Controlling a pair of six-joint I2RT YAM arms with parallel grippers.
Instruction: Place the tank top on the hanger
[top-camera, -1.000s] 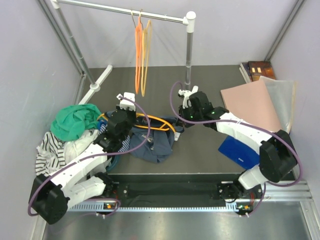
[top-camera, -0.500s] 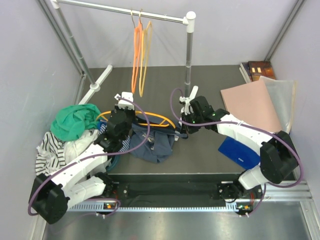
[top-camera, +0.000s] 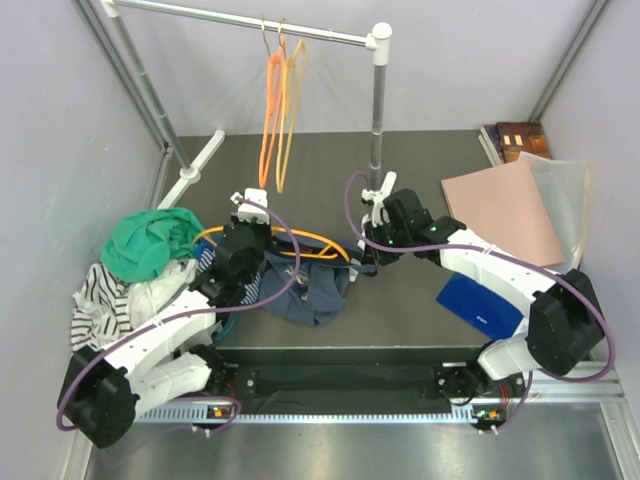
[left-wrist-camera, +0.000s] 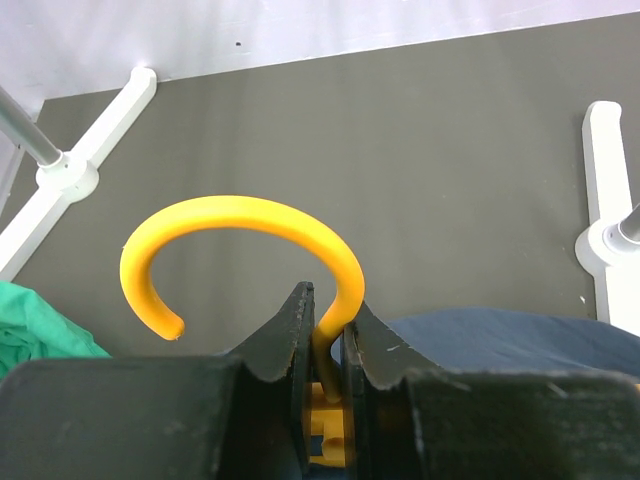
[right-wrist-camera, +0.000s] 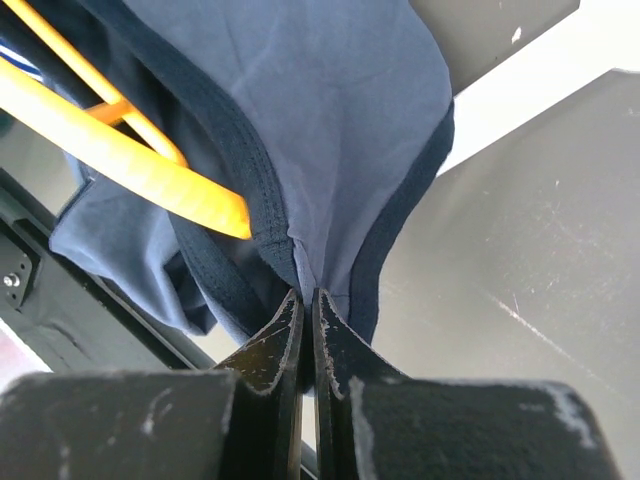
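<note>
The yellow-orange hanger (top-camera: 300, 241) lies low over the floor with the navy tank top (top-camera: 305, 288) draped over and below it. My left gripper (top-camera: 243, 229) is shut on the neck just under the hanger's hook (left-wrist-camera: 240, 213), fingers pinching it on both sides (left-wrist-camera: 327, 322). Navy cloth (left-wrist-camera: 480, 338) shows to its right. My right gripper (top-camera: 366, 262) is shut on the tank top's shoulder strap, jaws nearly touching (right-wrist-camera: 308, 300). The hanger's arm (right-wrist-camera: 120, 160) runs inside the cloth at upper left.
A clothes rack (top-camera: 378, 100) stands at the back, with redder orange hangers (top-camera: 274, 100) on its rail. Its white feet (left-wrist-camera: 75, 172) rest on the floor. A green garment (top-camera: 150, 243) and striped cloth (top-camera: 98, 300) lie left. A pink sheet (top-camera: 505, 208), blue pad (top-camera: 478, 302) and books (top-camera: 520, 135) lie right.
My right gripper has moved down and slightly right, carrying the tank top's edge along the hanger's right end. The left gripper holds the hook almost still. The hanging hangers sway a little.
</note>
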